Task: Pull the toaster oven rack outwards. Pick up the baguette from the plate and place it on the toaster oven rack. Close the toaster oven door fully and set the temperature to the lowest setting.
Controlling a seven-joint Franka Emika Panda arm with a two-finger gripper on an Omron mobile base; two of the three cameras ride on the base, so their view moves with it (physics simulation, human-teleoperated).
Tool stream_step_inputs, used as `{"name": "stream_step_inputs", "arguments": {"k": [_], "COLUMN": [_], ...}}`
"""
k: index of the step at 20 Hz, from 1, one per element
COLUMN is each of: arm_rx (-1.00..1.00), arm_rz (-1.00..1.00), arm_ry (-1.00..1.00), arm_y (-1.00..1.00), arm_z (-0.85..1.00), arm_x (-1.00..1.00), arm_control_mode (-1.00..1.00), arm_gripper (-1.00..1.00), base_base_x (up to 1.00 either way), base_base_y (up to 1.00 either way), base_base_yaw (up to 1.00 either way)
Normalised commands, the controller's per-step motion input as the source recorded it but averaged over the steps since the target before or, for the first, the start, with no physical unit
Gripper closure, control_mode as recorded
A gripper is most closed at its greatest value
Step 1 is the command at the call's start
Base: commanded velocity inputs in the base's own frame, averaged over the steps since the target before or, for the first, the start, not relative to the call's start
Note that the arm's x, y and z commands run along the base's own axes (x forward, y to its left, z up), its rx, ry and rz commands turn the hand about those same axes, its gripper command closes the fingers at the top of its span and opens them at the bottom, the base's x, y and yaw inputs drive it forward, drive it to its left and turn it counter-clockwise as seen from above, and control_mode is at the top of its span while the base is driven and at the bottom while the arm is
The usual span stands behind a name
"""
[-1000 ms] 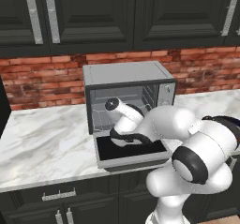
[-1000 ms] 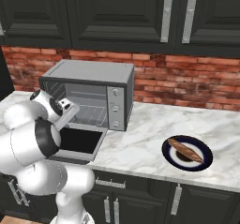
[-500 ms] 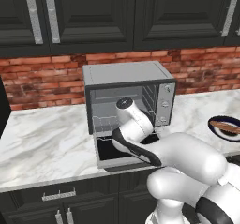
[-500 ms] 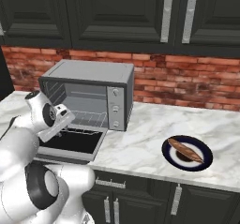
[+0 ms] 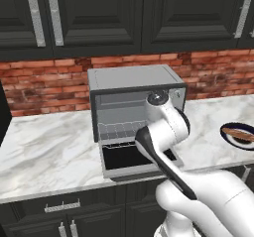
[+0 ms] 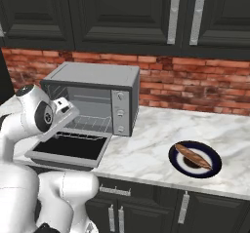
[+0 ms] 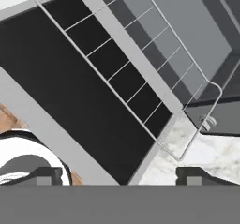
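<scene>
The toaster oven (image 5: 134,78) (image 6: 97,76) stands on the counter with its door (image 6: 68,149) (image 7: 70,92) dropped flat. The toaster oven rack (image 7: 140,63) (image 6: 90,125) is slid partly out, and its wire front edge reaches over the dark door glass. My gripper (image 7: 121,175) hovers above the door and the rack's corner. It is open, with nothing between its fingertips (image 7: 44,175). Off to the right, the baguette (image 6: 193,155) (image 5: 240,132) lies on the plate (image 6: 211,166).
The knob panel (image 6: 120,112) sits on the oven's right side. Bare marble counter (image 6: 146,149) lies between oven and plate. A brick wall and dark upper cabinets are behind, and my own arm blocks part of the oven front in the left base view.
The gripper has opened and let go of the rack. The hand has lifted up and back from the oven opening, and the rack stays pulled out.
</scene>
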Motion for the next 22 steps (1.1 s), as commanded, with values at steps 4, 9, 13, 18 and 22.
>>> {"name": "stream_step_inputs", "arguments": {"k": [4, 9, 13, 18, 22], "arm_rx": [0.16, 0.12, 0.0, 0.0, 0.03], "arm_rz": [-0.19, -0.21, -0.25, -0.18, -0.06], "arm_ry": [0.0, 0.0, 0.0, 0.03, 0.09], "arm_y": [-1.0, -1.0, -1.0, -1.0, -1.0], "arm_z": [0.34, 0.1, 0.0, 0.0, 0.0], "arm_x": [-0.21, 0.07, 0.4, 0.37, 0.27], "arm_control_mode": [-1.0, -1.0, -1.0, -1.0, -1.0], "arm_gripper": [-1.0, -1.0, -1.0, -1.0, -1.0], "base_base_x": [0.0, 0.0, 0.0, 0.0, 0.0], "base_base_y": [0.0, 0.0, 0.0, 0.0, 0.0], "base_base_yaw": [0.0, 0.0, 0.0, 0.0, 0.0]}}
